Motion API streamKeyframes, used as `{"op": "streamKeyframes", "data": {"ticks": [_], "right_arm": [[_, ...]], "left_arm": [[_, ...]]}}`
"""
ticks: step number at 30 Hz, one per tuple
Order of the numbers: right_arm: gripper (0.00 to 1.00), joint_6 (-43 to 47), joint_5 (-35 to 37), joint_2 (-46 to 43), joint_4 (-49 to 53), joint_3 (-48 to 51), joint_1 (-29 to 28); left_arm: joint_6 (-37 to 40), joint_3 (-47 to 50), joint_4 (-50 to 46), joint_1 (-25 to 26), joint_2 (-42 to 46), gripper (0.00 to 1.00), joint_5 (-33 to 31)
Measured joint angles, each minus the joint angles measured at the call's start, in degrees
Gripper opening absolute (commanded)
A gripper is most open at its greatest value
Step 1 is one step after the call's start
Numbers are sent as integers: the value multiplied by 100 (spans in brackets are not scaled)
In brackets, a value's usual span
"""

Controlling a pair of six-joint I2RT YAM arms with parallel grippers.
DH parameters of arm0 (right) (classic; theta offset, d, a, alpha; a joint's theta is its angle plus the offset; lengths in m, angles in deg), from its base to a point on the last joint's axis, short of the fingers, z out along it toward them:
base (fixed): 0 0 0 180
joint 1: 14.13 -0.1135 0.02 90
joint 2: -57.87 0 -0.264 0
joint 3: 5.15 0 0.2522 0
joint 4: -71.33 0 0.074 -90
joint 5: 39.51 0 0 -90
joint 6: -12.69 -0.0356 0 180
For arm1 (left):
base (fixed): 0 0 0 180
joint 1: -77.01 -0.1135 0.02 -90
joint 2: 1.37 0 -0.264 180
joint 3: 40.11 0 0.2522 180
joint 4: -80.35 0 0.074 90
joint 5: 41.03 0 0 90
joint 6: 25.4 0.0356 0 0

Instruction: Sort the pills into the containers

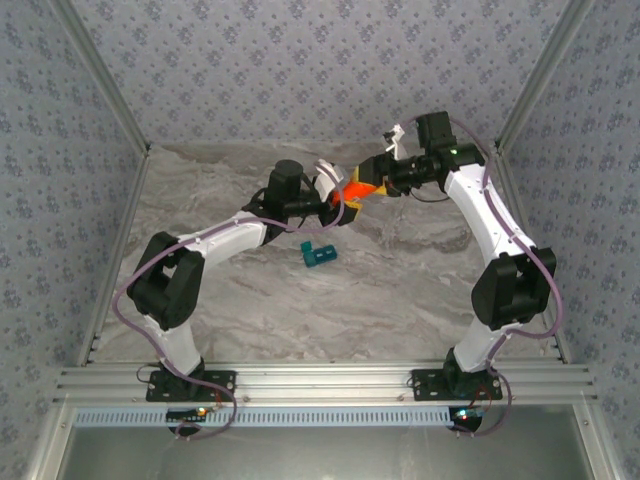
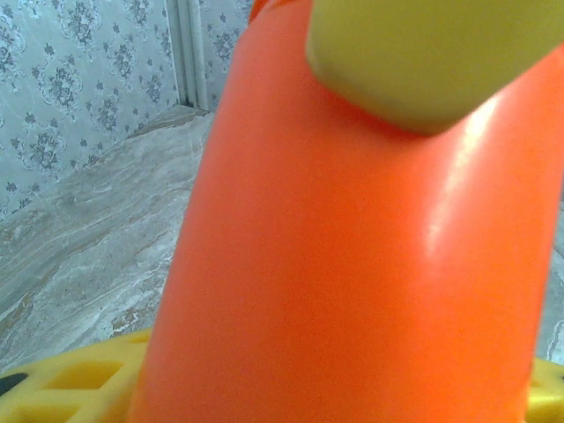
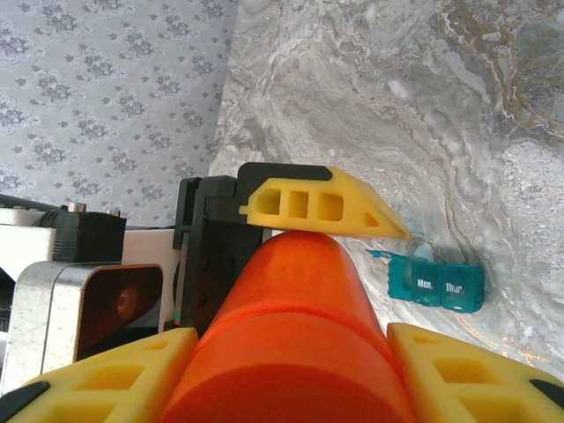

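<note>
An orange cylindrical bottle (image 1: pixel 356 189) hangs in the air above the back of the table, held by my right arm alone. My left gripper (image 1: pixel 337 206) is part open around its body; in the left wrist view the bottle (image 2: pixel 352 264) towers over my yellow fingers (image 2: pixel 66 388). My right gripper (image 1: pixel 374 180) is shut on the round orange cap (image 3: pixel 291 370), one yellow finger (image 3: pixel 458 374) on each side. The teal-blue pill box (image 1: pixel 319 254) lies on the table below, and the pill box (image 3: pixel 436 284) has one end lid raised. No loose pills are in view.
The marble tabletop (image 1: pixel 400 290) is walled by patterned panels at the back and sides. The left gripper's yellow finger (image 3: pixel 317 207) rests on the bottle's far end in the right wrist view. The aluminium rail (image 1: pixel 320 385) runs along the near edge.
</note>
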Motion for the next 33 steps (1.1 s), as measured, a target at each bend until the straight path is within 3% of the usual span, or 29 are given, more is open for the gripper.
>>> {"op": "streamKeyframes", "data": {"ticks": [5,18,21,29,33], "right_arm": [[27,2,26,0,-17,17,-4],[26,26,138,0,-13,17,-109],[27,26,160,0,-15,17,-120],[30,17,245,2,-2,20,-140],[33,7,245,2,0,17,-140]], "left_arm": [[-83,0,61,-4,0,77,-52],[-98,0,63,-4,2,68,-59],[-76,0,57,-4,2,61,-35],[101,0,-4,44,2,20,138],[96,-11,-31,44,2,5,155]]}}
